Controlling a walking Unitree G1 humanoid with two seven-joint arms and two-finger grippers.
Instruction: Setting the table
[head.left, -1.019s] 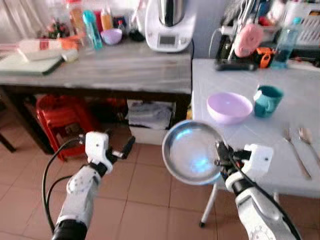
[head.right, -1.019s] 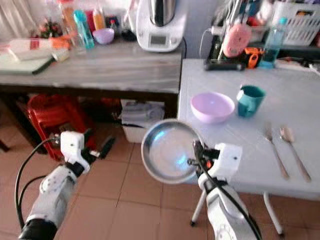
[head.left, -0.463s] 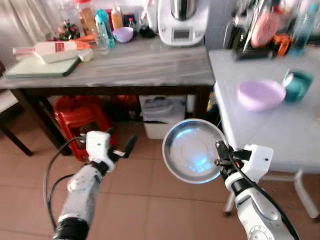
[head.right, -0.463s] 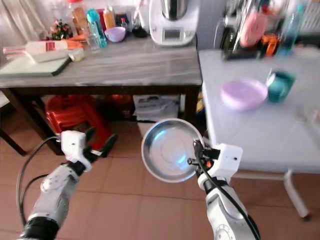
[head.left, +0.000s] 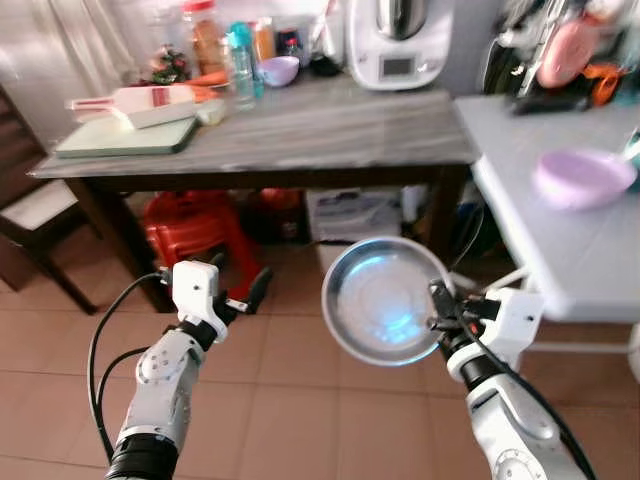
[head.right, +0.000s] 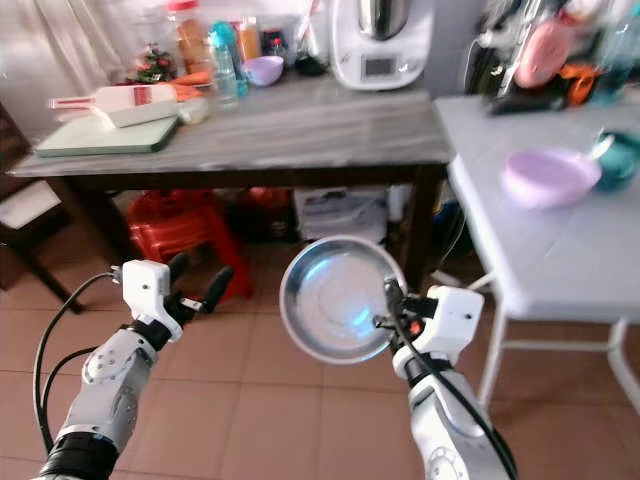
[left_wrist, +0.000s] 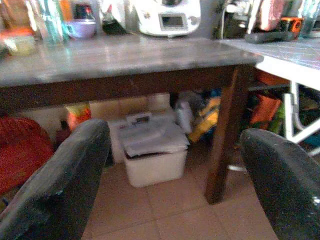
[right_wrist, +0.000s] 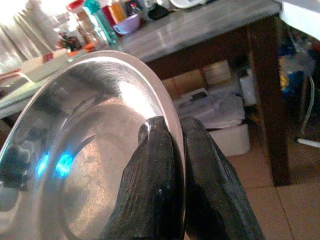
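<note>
Our left arm raised ahead of us over the floor, left gripper (head.left: 243, 298) empty with fingers (left_wrist: 75, 180) spread wide, our right arm bent forward, right gripper (head.left: 438, 312) pinched tight on the rim of a steel plate (head.left: 381, 300) held upright

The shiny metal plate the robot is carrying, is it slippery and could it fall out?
Probably a bit slippery: the steel plate looks smooth and glossy, and the right gripper pinches just its thin rim. Held upright by one edge, it might swing or slip if bumped. It looks stiff and likely wouldn't break if dropped.
</note>
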